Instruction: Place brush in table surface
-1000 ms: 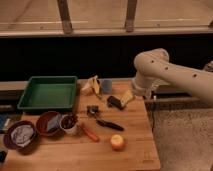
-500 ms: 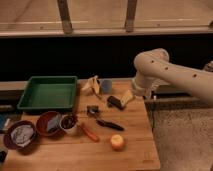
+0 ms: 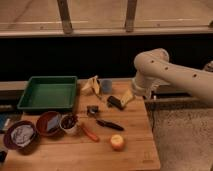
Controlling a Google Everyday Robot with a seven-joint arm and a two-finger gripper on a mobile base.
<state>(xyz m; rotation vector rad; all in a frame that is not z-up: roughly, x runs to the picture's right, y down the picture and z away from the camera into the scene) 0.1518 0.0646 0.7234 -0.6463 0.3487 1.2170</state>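
One white robot arm (image 3: 170, 72) reaches in from the right edge, bends at a rounded elbow and drops toward the back right part of a light wooden tabletop (image 3: 137, 132) made of butcher-block planks. Its hand (image 3: 116, 102) sits well above the wood near the back edge. A dark shape with a pale yellowish part lies on the wood just to the left of it. Whether the hand is clenched or released cannot be told. The hand is apart from the brush.

The brush (image 3: 110, 124) is slim, black and tapered. It lies flat on the tabletop near the middle, slanting from upper left to lower right. A small squat dark object (image 3: 92, 110) sits just behind its left end. An orange stick (image 3: 91, 133) lies just beside it to the front left, slanting much the same way. A yellow-red apple (image 3: 117, 142) rests near the front edge, just in front of the brush's right end.

A green plastic tray (image 3: 47, 107) fills the back left corner. In front of it stand three vessels in a row:
- a purple bowl (image 3: 20, 146) with something pale and crumpled inside
- a reddish-brown bowl (image 3: 45, 131)
- a small pale cup (image 3: 69, 130) with dark contents

Between the tray and the hand, at the back edge, are a yellow object (image 3: 91, 85) and a blue cup (image 3: 106, 86), side by side.
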